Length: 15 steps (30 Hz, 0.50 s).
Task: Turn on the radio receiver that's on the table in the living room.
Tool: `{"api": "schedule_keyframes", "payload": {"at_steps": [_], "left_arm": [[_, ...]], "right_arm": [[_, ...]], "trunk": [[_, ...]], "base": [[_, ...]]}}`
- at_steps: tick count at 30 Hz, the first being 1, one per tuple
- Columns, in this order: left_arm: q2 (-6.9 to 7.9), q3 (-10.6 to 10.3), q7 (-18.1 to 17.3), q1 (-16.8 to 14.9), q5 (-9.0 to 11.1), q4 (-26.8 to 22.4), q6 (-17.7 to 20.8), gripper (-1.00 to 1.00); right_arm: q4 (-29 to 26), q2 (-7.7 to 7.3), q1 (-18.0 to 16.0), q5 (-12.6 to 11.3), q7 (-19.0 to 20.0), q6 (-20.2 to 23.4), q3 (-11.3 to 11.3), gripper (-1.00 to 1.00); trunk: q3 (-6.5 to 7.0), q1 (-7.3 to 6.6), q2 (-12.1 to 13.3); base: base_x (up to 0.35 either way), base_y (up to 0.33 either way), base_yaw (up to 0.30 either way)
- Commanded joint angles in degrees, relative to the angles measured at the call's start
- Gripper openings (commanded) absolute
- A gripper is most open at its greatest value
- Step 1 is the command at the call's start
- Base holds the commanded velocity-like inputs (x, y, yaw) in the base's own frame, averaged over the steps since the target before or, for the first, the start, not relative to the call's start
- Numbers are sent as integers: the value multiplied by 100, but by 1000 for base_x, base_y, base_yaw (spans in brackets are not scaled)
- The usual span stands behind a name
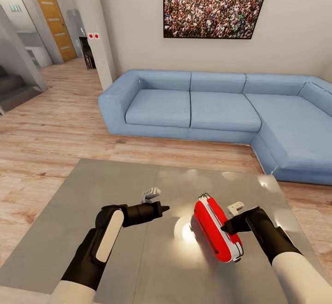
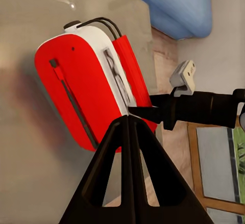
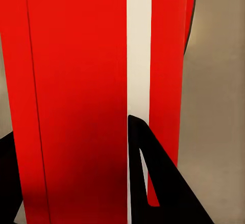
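Note:
The red radio receiver (image 1: 216, 231) with white edge trim is held up by my right gripper above the glossy grey table (image 1: 115, 188), tilted a little. In the left wrist view the radio receiver (image 2: 81, 96) shows its red face and white edge. My right gripper (image 1: 227, 227) is against the radio's right side, its dark fingertip (image 2: 139, 112) touching the white trim. Close up, one right finger (image 3: 153, 178) lies over the radio receiver (image 3: 76, 81), and the other shows far apart at the frame's corner. My left gripper (image 1: 162, 209) is shut and empty, a short way to the radio's left, pointing at it.
A blue sectional sofa (image 1: 207, 105) runs behind the table and along its right. The framed crowd picture (image 1: 214, 4) hangs above it. Light wood floor surrounds the table, and a hallway with an orange door (image 1: 53, 20) opens at the back left.

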Motion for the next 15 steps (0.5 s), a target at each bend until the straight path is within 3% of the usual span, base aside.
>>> {"api": "schedule_keyframes", "payload": {"at_steps": [1,15], "left_arm": [[-1,-1,0,-1,-1,1,0,-100],[-1,-5,0,-1,-1,2,1,-100]], "right_arm": [[353,-1,4,-19,-7,-487,-5,100],[346,-19,4,-11,8,-485,-1,100]], "trunk": [[-1,2,1],[-1,2,1]], "base": [[0,0,0],[0,0,0]]}}
